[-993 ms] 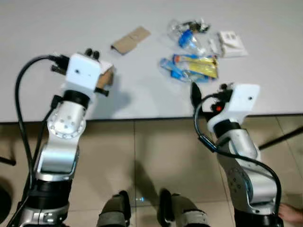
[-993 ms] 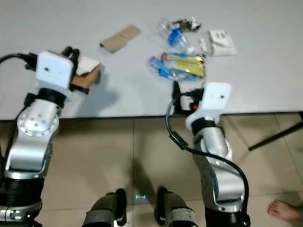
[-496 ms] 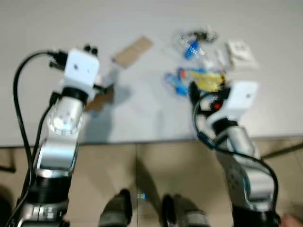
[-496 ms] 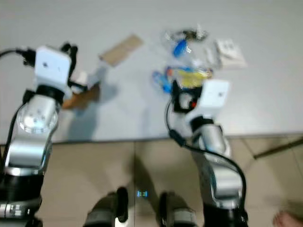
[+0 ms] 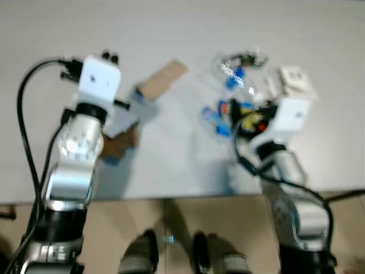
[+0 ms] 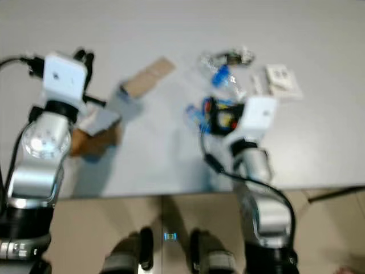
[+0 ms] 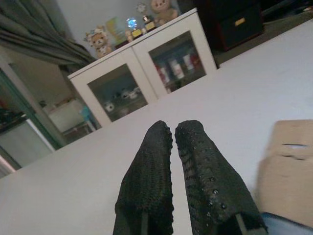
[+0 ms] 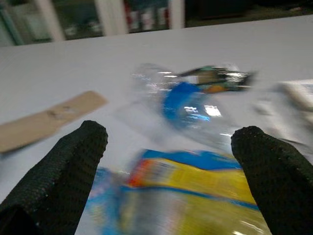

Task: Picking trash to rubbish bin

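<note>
While the left gripper [image 7: 168, 147] hangs over the white table [image 5: 171, 34] with its two black fingers pressed together and holding nothing, a torn brown cardboard piece [image 6: 94, 140] lies under its arm. Next comes a flat cardboard strip [image 5: 162, 80]. Then the right gripper [image 8: 176, 161], fingers spread wide, sits just over the yellow and blue wrapper [image 8: 195, 183]. That wrapper looks like the trash to grab. Behind it lie a squashed clear plastic bottle [image 8: 190, 103] and a white paper packet [image 5: 295, 80]. The wrapper is slippery, so it might slide away, and the bottle close by could get pinched too
</note>
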You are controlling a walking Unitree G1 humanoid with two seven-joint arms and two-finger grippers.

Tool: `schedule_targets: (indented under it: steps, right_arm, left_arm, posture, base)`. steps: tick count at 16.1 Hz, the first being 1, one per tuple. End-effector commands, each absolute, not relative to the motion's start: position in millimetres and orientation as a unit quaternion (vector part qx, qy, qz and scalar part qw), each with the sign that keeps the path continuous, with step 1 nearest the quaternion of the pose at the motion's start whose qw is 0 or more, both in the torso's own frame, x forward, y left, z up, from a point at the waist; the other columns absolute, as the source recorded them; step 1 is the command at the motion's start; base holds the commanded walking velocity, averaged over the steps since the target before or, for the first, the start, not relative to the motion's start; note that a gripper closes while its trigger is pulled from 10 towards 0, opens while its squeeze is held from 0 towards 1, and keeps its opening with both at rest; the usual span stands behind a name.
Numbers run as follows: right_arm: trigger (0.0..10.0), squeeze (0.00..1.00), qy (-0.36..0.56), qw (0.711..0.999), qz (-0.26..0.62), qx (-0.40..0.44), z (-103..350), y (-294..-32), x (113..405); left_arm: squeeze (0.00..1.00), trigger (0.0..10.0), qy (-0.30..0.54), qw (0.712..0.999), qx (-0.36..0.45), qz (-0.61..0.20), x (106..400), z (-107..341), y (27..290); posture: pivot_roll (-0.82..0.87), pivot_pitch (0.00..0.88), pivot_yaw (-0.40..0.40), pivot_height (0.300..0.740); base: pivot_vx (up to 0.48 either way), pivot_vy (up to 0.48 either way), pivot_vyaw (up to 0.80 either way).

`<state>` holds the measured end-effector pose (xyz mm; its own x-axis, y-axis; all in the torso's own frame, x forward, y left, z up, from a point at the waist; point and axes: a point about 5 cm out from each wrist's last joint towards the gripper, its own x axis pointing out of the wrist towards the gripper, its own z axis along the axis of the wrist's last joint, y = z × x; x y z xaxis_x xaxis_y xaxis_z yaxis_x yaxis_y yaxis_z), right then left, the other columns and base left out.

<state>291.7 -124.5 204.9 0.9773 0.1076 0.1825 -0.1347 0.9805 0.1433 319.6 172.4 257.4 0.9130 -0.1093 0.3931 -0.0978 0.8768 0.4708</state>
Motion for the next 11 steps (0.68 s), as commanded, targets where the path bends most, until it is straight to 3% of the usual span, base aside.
schedule_targets:
  steps: [1,11]
  right_arm:
    - [10.0,0.00,-0.090,0.992,0.050,0.076,204.0,-132.0,292.0]
    - [10.0,0.00,-0.093,0.991,0.054,0.079,203.4,-129.7,296.6]
  left_arm:
    - [0.00,10.0,-0.211,0.943,0.256,-0.016,318.3,255.8,167.1]
    - [0.00,10.0,-0.211,0.942,0.261,-0.020,320.9,257.7,170.1]
  posture:
    - [-0.07,0.297,-0.056,0.740]
    - [-0.06,0.285,-0.052,0.740]
  base:
    - [0.000,0.000,0.00]
    - [0.000,0.000,0.00]
